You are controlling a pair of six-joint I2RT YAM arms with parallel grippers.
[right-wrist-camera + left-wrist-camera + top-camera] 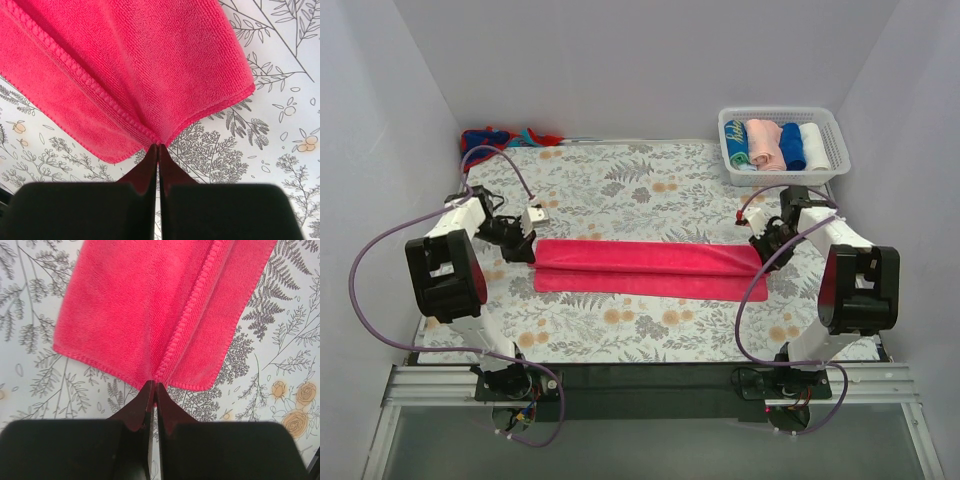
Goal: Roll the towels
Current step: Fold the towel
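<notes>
The hot-pink towel (650, 268) lies across the middle of the table cloth as a long strip, folded lengthwise. My left gripper (532, 247) is shut on its left end, pinching the folded edge (155, 377). My right gripper (761, 249) is shut on its right end, pinching the edge (159, 141). The towel also shows in the left wrist view (140, 305) and the right wrist view (130, 65), stretched between both grippers. The red towel with blue marks (505, 138) lies crumpled at the far left corner.
A white slotted basket (832, 145) at the far right holds several rolled towels in teal, pink, blue and white. The grey-and-orange floral table cloth (620, 330) covers the table. White walls close in on three sides.
</notes>
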